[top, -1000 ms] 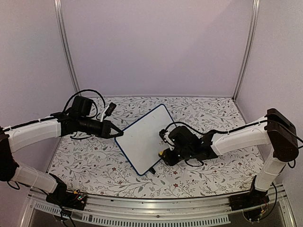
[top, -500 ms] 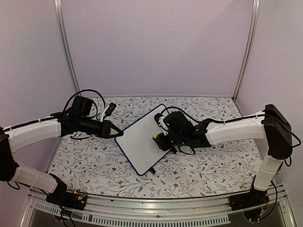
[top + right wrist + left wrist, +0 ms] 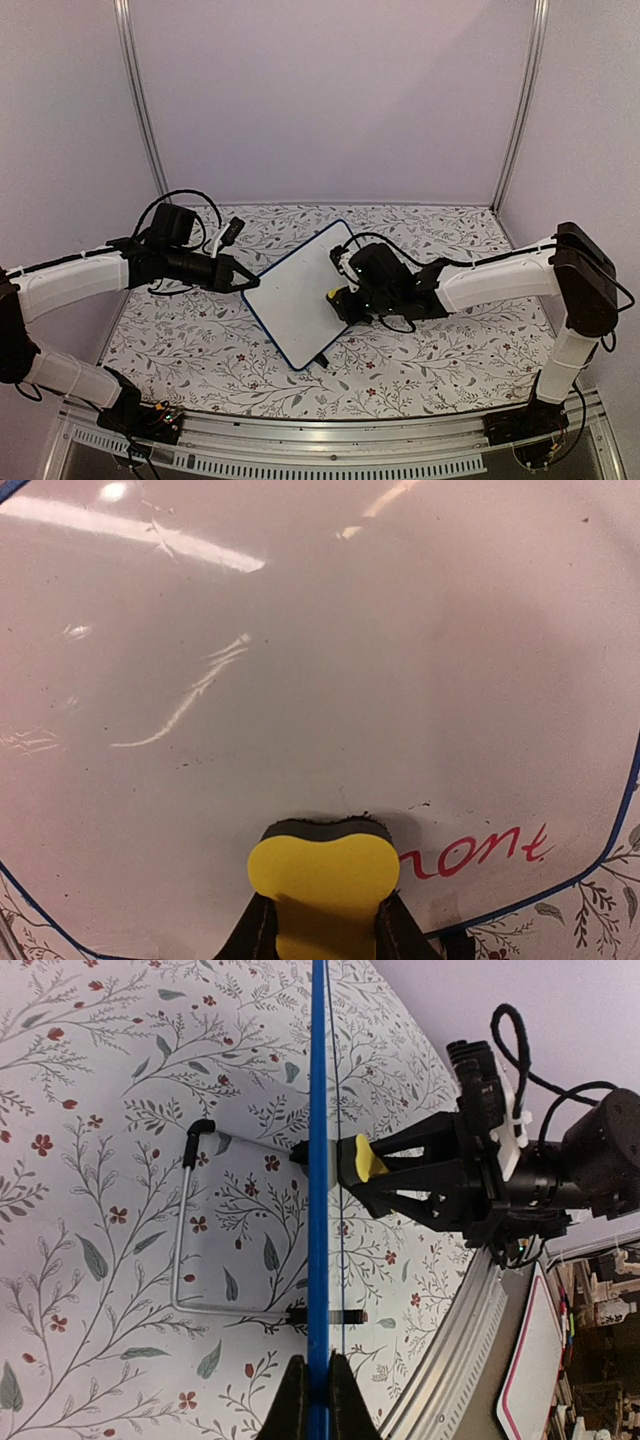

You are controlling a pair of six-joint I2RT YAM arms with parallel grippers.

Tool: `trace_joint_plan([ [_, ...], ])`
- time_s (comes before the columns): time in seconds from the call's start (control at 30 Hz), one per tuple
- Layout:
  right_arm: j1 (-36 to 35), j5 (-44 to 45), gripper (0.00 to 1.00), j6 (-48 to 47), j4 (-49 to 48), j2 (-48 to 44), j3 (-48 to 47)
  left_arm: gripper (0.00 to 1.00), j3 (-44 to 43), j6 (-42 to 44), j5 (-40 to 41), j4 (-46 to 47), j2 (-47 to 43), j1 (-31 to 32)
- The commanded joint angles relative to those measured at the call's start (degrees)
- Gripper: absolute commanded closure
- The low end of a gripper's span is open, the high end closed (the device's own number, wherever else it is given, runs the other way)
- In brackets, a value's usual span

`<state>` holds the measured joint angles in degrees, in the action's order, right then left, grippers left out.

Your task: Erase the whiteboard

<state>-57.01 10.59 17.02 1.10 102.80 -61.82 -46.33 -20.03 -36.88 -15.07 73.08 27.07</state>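
The whiteboard [image 3: 296,296], white with a thin blue frame, stands tilted on the flowered table. My left gripper [image 3: 246,285] is shut on its left edge; in the left wrist view the blue frame [image 3: 320,1160] runs edge-on between the fingers [image 3: 296,1400]. A yellow eraser [image 3: 332,296] with a dark felt face is held by my right gripper [image 3: 340,302] and pressed flat against the board's right half. The right wrist view shows the eraser [image 3: 322,872] on the white surface [image 3: 300,660], with red handwriting [image 3: 478,852] just to its right, near the board's corner.
A wire stand [image 3: 184,1250] props the board from behind. An aluminium rail [image 3: 330,442] runs along the table's near edge. Pale walls and two metal posts [image 3: 140,100] close in the back and sides.
My right gripper has slid the eraser up the board from near its lower right corner towards the middle of the right side. The left gripper and the board have stayed put.
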Motion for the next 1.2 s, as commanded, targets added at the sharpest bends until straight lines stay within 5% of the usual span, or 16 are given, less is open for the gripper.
trace_joint_plan([
  [0.0, 0.5, -0.5, 0.81, 1.0, 2.9, 0.2, 3.8, 1.00, 0.0, 0.8, -2.2, 2.1, -1.0, 0.1],
  [0.8, 0.5, -2.4, 0.81, 3.2, 1.7, -2.1, 10.3, 1.00, 0.1, 0.8, -2.2, 2.1, -0.9, 0.0],
  [1.17, 0.8, 2.8, 0.81, -0.3, 3.8, -4.6, 2.8, 1.00, 0.1, 0.7, -2.1, 2.1, -0.8, 0.0],
])
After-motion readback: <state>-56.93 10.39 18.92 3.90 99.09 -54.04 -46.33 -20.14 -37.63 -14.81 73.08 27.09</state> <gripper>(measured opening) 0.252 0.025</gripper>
